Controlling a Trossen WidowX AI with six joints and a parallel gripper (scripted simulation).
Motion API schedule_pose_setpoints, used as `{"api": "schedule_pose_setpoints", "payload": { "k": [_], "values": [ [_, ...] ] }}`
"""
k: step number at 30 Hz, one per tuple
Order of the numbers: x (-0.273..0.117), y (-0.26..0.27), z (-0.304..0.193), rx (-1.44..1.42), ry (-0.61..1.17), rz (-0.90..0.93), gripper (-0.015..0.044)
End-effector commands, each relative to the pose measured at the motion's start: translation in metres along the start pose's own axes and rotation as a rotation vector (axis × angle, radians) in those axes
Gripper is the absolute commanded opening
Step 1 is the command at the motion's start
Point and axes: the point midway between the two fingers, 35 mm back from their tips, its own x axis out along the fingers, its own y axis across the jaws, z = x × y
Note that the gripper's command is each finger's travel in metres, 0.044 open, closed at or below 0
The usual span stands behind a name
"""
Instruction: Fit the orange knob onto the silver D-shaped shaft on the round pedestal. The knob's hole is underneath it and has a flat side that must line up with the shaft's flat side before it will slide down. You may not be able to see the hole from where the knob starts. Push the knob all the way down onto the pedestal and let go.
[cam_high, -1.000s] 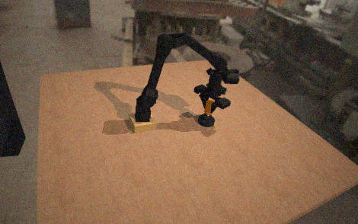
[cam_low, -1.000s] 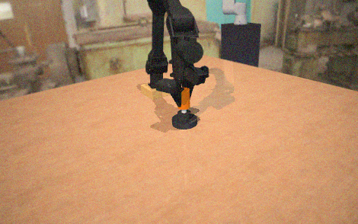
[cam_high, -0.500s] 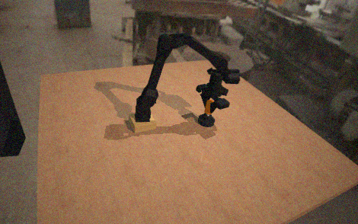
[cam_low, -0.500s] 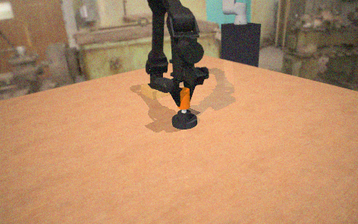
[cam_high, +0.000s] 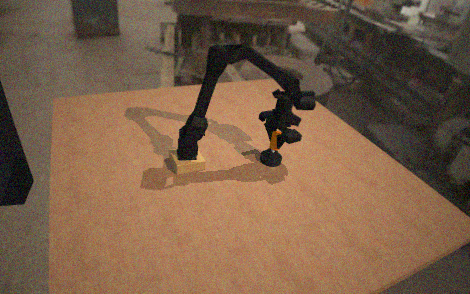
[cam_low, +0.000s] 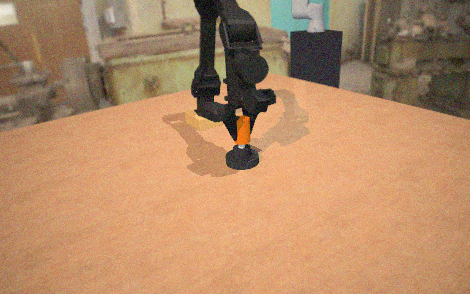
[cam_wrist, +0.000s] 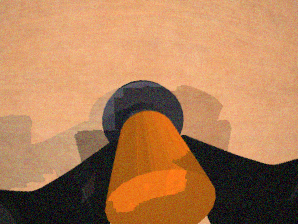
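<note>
The orange knob (cam_high: 275, 140) (cam_low: 243, 130) (cam_wrist: 152, 167) is pinched in the claw (cam_high: 274, 142) (cam_low: 243, 134) (cam_wrist: 149, 144), upright above the round black pedestal (cam_high: 271, 158) (cam_low: 242, 158) (cam_wrist: 143, 93); its underside hole is hidden. Only a sliver of silver shaft (cam_low: 241, 146) shows beneath. Open desk (cam_high: 165, 240) (cam_low: 235, 225) (cam_wrist: 150, 40) surrounds the pedestal, its edges well apart.

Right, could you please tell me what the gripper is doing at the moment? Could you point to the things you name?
Gripper (cam_high: 274, 145) (cam_low: 243, 135): closed on the knob (cam_high: 274, 140) (cam_low: 243, 131) (cam_wrist: 150, 160), above the pedestal (cam_high: 270, 159) (cam_low: 242, 160) (cam_wrist: 145, 93).
</note>
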Motion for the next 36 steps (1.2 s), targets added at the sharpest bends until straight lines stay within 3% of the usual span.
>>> {"api": "schedule_pose_setpoints", "payload": {
  "k": [1, 8, 15, 36],
  "values": [
    [-0.0001, -0.0007, 0.0016, 0.005, -0.006, -0.004, 0.0],
    [-0.0046, -0.0002, 0.0, 0.014, -0.006, -0.004, 0.0],
    [-0.0063, 0.0009, -0.004, 0.215, -0.006, -0.003, 0.0],
    [-0.0019, 0.0013, -0.0048, 0.215, -0.006, -0.003, 0.0]
  ]
}}
